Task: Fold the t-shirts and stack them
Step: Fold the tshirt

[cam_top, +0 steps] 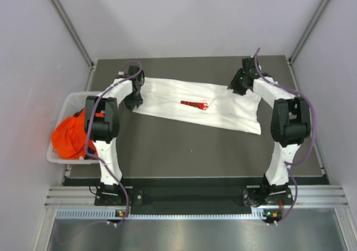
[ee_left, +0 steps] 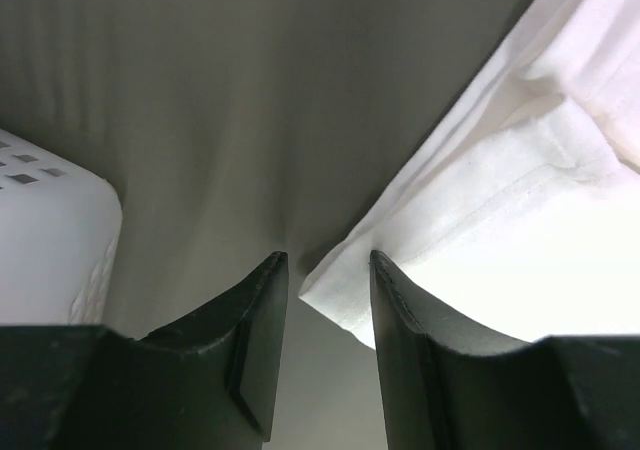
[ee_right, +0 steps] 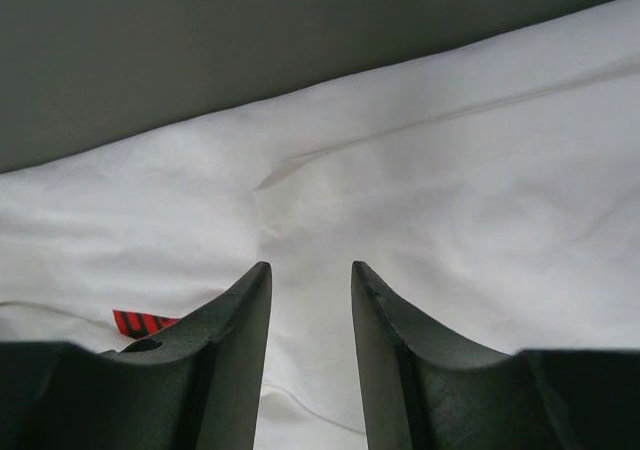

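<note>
A white t-shirt (cam_top: 195,106) with a red chest print (cam_top: 194,104) lies folded into a long band across the far half of the table. My left gripper (cam_top: 134,100) is at its left end and stands open. In the left wrist view the shirt's corner (ee_left: 345,290) lies between the fingertips of this gripper (ee_left: 328,262), unpinched. My right gripper (cam_top: 239,86) hovers over the shirt's right end. Its wrist view shows this gripper (ee_right: 310,267) open above the white cloth (ee_right: 450,190), with the red print (ee_right: 140,322) at the left. An orange t-shirt (cam_top: 70,136) sits bunched in the basket.
A white lattice basket (cam_top: 70,97) stands off the table's left edge, and its corner (ee_left: 50,240) shows in the left wrist view. Grey walls close in the table on three sides. Dark tabletop (cam_top: 189,150) lies between the shirt and the arm bases.
</note>
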